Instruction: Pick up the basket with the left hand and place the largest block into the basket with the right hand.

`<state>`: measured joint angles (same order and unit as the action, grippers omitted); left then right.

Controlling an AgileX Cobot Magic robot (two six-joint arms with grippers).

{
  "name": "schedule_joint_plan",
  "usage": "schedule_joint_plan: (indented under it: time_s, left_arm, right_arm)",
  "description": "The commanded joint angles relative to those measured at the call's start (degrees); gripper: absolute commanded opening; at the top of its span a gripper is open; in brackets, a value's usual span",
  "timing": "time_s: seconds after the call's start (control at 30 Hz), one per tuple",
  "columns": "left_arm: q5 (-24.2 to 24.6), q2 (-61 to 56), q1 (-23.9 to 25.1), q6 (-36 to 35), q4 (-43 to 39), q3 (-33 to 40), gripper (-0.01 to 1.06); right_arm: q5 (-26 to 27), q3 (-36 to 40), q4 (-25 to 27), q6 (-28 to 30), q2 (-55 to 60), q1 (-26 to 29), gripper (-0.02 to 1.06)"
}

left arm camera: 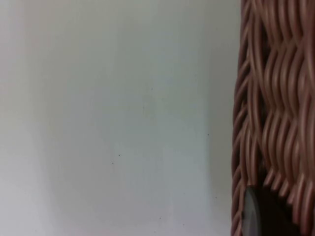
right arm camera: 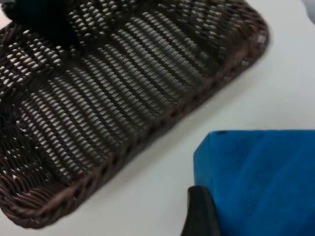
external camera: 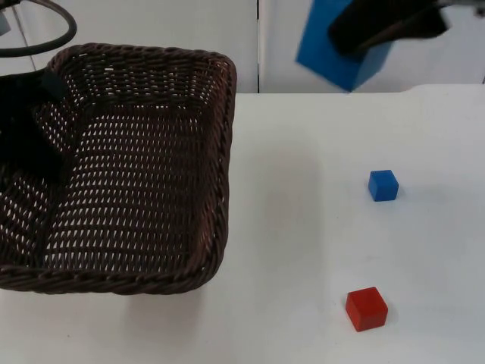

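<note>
white table top meets grey partition wall.

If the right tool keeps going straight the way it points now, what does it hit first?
Probably the basket: the right tool, carrying the large blue block, looks toward its woven inside. Depth is unclear, so white table could come first.

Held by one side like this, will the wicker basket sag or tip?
The wicker basket probably stays fairly stiff: its thick woven rim looks unbent. The left gripper holds one side, so it may tilt once the big blue block, in the right gripper, lands inside.
</note>
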<state>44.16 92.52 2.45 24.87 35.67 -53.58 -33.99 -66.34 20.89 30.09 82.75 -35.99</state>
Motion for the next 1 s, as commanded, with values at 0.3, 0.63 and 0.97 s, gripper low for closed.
schedule_joint_plan:
  time_s: [0.3, 0.63, 0.97]
  left_arm:
    - [0.3, -0.8, -0.1, -0.2, 1.4, -0.4, 0.00]
    - [0.2, -0.8, -0.1, -0.2, 1.4, -0.4, 0.00]
    - [0.2, -0.8, -0.1, -0.2, 1.4, -0.4, 0.00]
  right_arm:
    - [-2.5, -16.2, 0.4, -1.4, 16.1, -5.4, 0.00]
    - [-7.3, -31.8, 0.2, -1.4, 28.0, -7.1, 0.00]
    - [-3.6, -33.9, 1.4, -1.1, 31.9, -8.0, 0.00]
